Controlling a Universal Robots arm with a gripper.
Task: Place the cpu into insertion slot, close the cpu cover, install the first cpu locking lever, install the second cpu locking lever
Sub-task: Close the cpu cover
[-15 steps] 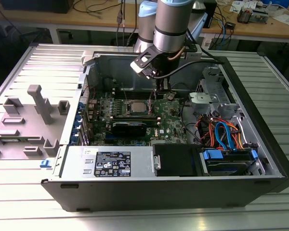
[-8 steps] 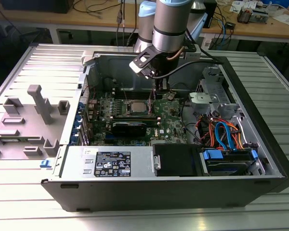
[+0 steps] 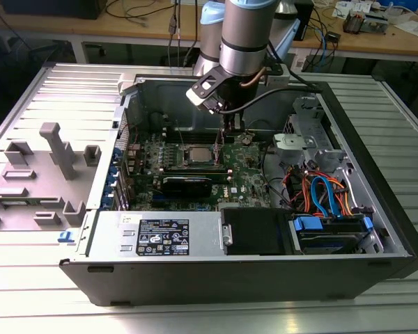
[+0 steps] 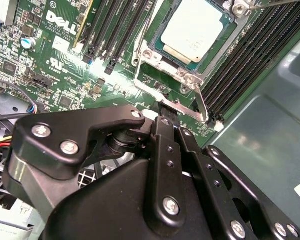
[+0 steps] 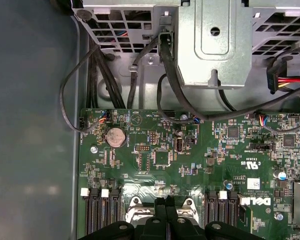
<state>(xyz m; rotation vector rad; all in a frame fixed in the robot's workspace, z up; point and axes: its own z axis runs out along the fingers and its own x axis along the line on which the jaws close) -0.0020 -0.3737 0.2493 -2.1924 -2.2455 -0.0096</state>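
Exterior view: the computer case (image 3: pixel 195 278) lies open on a ribbed metal table (image 3: pixel 28 299), and the arm reaches down into it over the motherboard (image 3: pixel 249 177). The gripper (image 3: pixel 221 142) hangs just beside the processor socket, on the exterior view's right of it. The cpu (image 3: pixel 197 154) sits flat in the socket, silvery top upward, with a long black graphics card (image 3: pixel 187 184) close in front of it and the labelled power supply (image 3: pixel 160 233) nearer the camera. Grey plastic blocks (image 3: pixel 56 149) stand on the table at the exterior view's left, well apart from the case. Second wrist view: the cpu (image 4: pixel 195 30) is seated, and the cpu cover (image 4: pixel 172 65) stands open at the socket's gripper side, the chip's top uncovered. A thin lever rod (image 4: pixel 146 35) runs along one side of the socket between it and the memory slots (image 4: pixel 115 30). A flat metal bar (image 4: pixel 200 105) with a bent end crosses the socket's near corner, and the gripper (image 4: pixel 166 112) has its tips right at this bar; whether it touches cannot be told, nor whether the lever rod is latched. First wrist view: the gripper (image 5: pixel 166 207) is closed, fingers (image 5: pixel 160 217) together with nothing seen between them. A coin battery (image 5: pixel 115 135), black cables (image 5: pixel 165 75) and a metal drive cage (image 5: pixel 215 45) lie beyond.
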